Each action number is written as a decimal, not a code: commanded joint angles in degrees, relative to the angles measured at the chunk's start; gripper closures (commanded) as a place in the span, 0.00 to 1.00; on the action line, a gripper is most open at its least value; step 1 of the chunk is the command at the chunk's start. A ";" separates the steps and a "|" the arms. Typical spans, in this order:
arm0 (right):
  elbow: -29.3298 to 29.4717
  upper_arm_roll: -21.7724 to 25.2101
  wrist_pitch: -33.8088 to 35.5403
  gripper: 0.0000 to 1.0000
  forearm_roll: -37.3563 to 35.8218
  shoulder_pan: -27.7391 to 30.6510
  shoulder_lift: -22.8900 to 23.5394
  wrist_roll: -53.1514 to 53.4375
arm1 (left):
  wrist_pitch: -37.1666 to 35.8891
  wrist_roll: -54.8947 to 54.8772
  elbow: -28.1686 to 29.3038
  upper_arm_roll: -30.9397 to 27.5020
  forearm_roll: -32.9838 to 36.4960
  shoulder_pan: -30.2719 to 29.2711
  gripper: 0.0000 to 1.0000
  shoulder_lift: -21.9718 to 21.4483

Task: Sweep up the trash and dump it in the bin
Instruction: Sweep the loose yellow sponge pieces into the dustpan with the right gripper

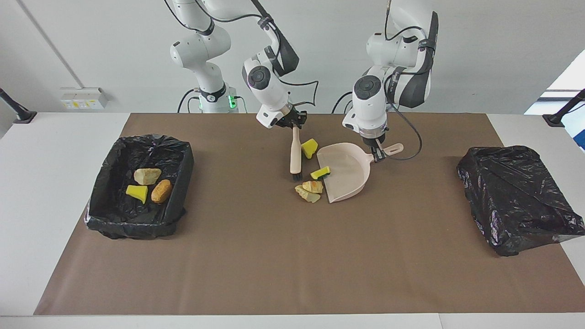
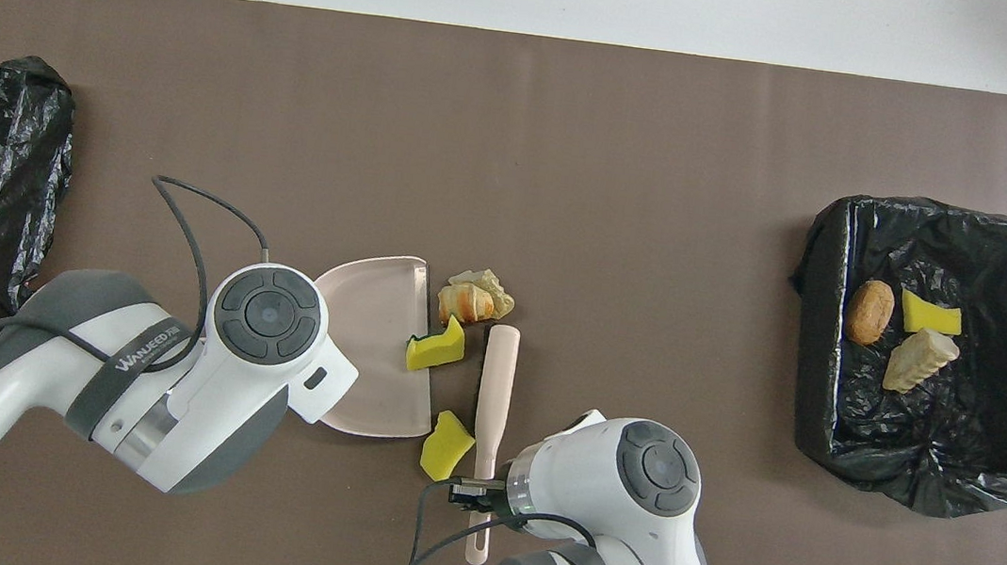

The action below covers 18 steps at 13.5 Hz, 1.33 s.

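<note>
Brown paper-like mat [image 1: 274, 265] over white table [image 1: 45, 183], flat and matte. Two bins lined w/ crinkled glossy black plastic. Bin toward right arm's end [image 1: 141, 187] open, boxy, holding three bits of trash: tan ridged lump [image 1: 147, 176], brown rounded lump [image 1: 161, 191], yellow foam wedge [image 1: 137, 193]. Bin toward left arm's end [image 1: 516, 196] w/ plastic draped across top, contents not visible.

Beige dustpan [image 1: 345, 176], smooth plastic, scoop-shaped, mid-mat; left gripper [image 1: 377, 154] clamped on its handle. Beige brush [image 1: 296, 157], slim rounded handle, black bristles down on mat; right gripper [image 1: 294, 124] closed on handle's top.

Loose trash beside pan mouth: yellow-green foam chunk [image 1: 320, 173] at pan's lip, brown-streaked lump [image 1: 313, 186] touching pale crumpled lump [image 1: 307, 195] just outside lip, farther from robots. Another yellow foam chunk [image 1: 309, 148] between brush handle and pan, nearer robots.

Facing view: bristles, both grips. Overhead view [image 2: 496, 386]: brush lying alongside pan mouth, wrists covering both grips, bin interior seen straight down [image 2: 922, 349].
</note>
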<state>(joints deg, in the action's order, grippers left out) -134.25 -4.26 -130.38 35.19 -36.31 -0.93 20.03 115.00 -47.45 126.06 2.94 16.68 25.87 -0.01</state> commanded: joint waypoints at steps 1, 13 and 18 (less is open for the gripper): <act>5.65 -0.13 0.83 1.00 2.25 0.62 2.95 -1.23 | 1.10 -0.54 1.56 0.14 1.34 0.23 1.00 -1.14; -1.36 0.13 15.28 1.00 -8.87 -3.16 -5.94 27.96 | 2.25 -4.05 1.47 0.14 3.53 -0.20 1.00 -0.43; 0.73 0.13 1.46 1.00 -0.22 -5.71 3.03 18.85 | 1.28 -5.02 2.08 0.14 4.41 -0.12 1.00 -1.05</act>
<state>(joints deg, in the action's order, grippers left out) -135.70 -4.47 -126.95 31.75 -41.84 -1.19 44.08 116.32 -51.40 126.49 3.16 19.69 25.89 0.21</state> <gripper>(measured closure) 0.740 0.670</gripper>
